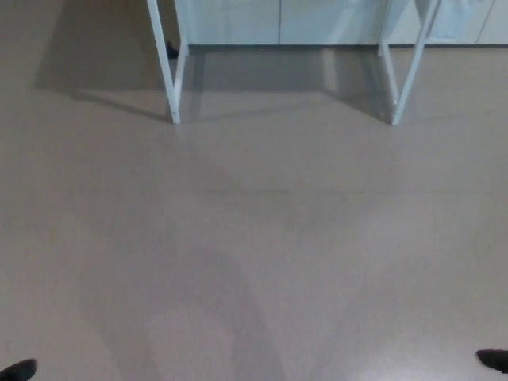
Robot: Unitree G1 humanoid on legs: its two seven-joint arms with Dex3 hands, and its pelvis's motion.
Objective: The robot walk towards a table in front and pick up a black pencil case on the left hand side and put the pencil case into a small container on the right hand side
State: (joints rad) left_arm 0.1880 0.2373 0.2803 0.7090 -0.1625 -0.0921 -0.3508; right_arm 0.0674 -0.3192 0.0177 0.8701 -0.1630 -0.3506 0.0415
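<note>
Bare floor [262, 238], white table legs [171, 71] far ahead; my left hand [17, 370] and right hand [494, 359] barely visible, fingers' state perhaps undeterminable.

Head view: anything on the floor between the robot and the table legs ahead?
Nothing visible. The floor lies bare up to the white table legs and. The tabletop, pencil case and container are out of frame, so nothing there can be checked. Only dark tips show at the bottom corners.

Bare-floored room [262, 238], white table legs [168, 71]
</note>
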